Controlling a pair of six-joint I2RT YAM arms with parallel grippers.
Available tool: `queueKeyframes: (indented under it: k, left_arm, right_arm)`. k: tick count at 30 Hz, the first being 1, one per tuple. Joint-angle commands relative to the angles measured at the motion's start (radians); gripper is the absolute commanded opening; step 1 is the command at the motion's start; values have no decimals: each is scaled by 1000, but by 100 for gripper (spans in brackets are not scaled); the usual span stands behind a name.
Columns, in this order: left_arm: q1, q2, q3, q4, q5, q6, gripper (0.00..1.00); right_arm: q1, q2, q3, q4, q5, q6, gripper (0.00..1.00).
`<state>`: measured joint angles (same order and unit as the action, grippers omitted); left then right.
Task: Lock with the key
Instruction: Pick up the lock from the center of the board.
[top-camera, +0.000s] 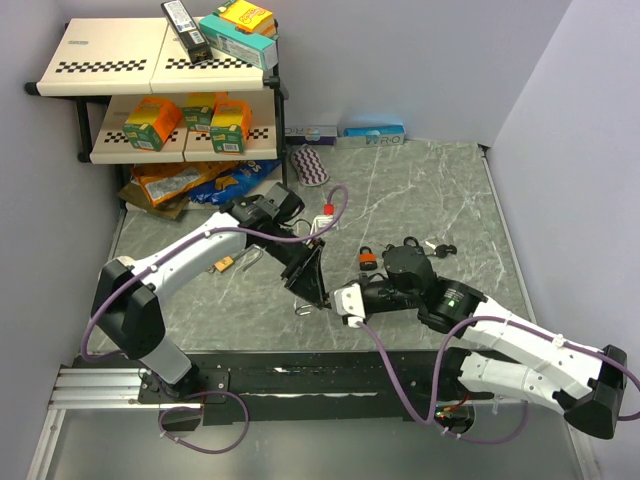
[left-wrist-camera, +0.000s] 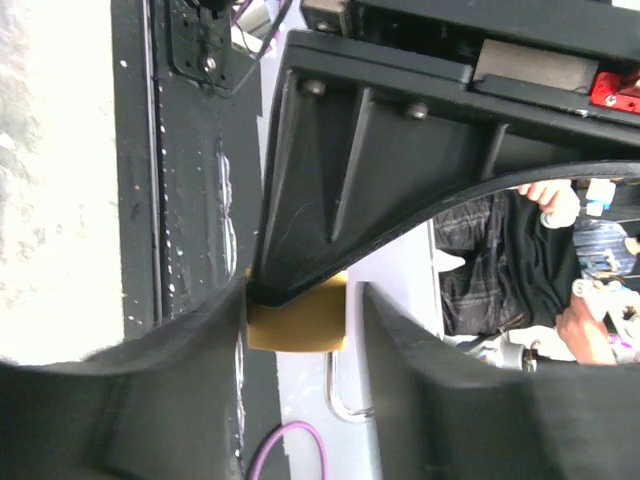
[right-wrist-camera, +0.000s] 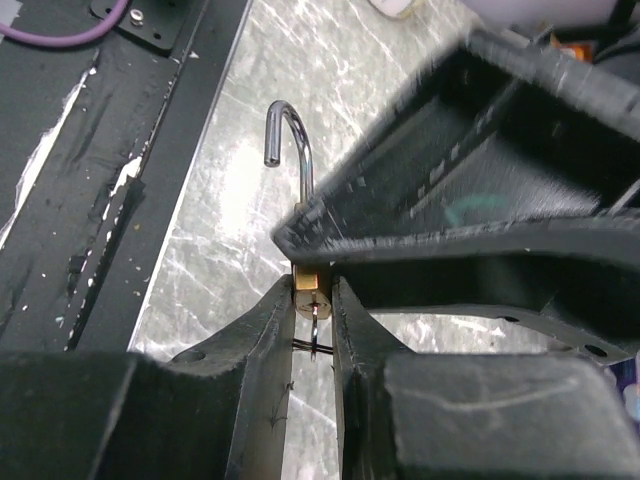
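Two tools: left tool (left-wrist-camera: 305, 312) opening, right tool (right-wrist-camera: 312, 300) clenched on padlock (right-wrist-camera: 313, 320).
Place: lower centre of top view, over desk (top-camera: 420, 190).
Handling: likely small, rigid, slick brass; hold flat sides, shackle (right-wrist-camera: 300, 150) free.

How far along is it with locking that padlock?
Done: the right end effector grips the brass padlock. In hand: the right end effector closes in around the padlock's lower end, where a key ring hangs. Left: the shackle stands open, so pushing it shut and locking remain.
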<state>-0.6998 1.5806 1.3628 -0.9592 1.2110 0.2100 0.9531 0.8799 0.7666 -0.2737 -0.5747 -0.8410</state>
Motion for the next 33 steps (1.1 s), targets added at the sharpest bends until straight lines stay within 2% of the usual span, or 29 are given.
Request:
queueKeyframes:
  k: [1,4,5,8,11,12,17,20,22,25,29,32,33]
  left_arm:
    - [17,-94,-28,100,13,-67,69]
    - [107,-152,-62,137,-7,-63,82]
    - [152,-162,-54,122,-11,-40,83]
    - [178,-192,-45,19,-53,63,84]
    - [178,-234,-105,71,-56,5,84]
    - [178,-260,-123,152,-59,-74,84]
    - [163,-300,-192,347,-132,-245,82]
    - [126,-277,-176,294,-133,-221,81]
    - [102,-265,-182,263,-148,-144,81]
    - [65,-280,-226,295,-182,-150,81]
    - [62,-300,-246,332,-250,-173,74]
    - [62,-338,-263,384,-364,-166,61]
    - [62,-352,-278,401,-408,-162,51]
  right_arm:
    - [-4,-13,7,51,38,57,0]
    - [-16,-38,16,51,53,100,0]
    - [-20,-47,14,56,70,102,0]
    - [-22,-87,-3,76,102,94,0]
    - [-22,-104,-4,67,107,68,0]
    - [-20,-101,8,61,108,69,0]
    - [-20,-101,39,47,95,68,0]
    - [-20,-96,53,37,98,77,0]
    - [-22,-93,54,45,104,91,0]
    - [-22,-98,54,45,93,97,0]
    - [-28,-85,83,24,75,189,0]
    - [-39,-76,103,1,12,293,0]
    - [-43,-72,108,-11,-5,321,0]
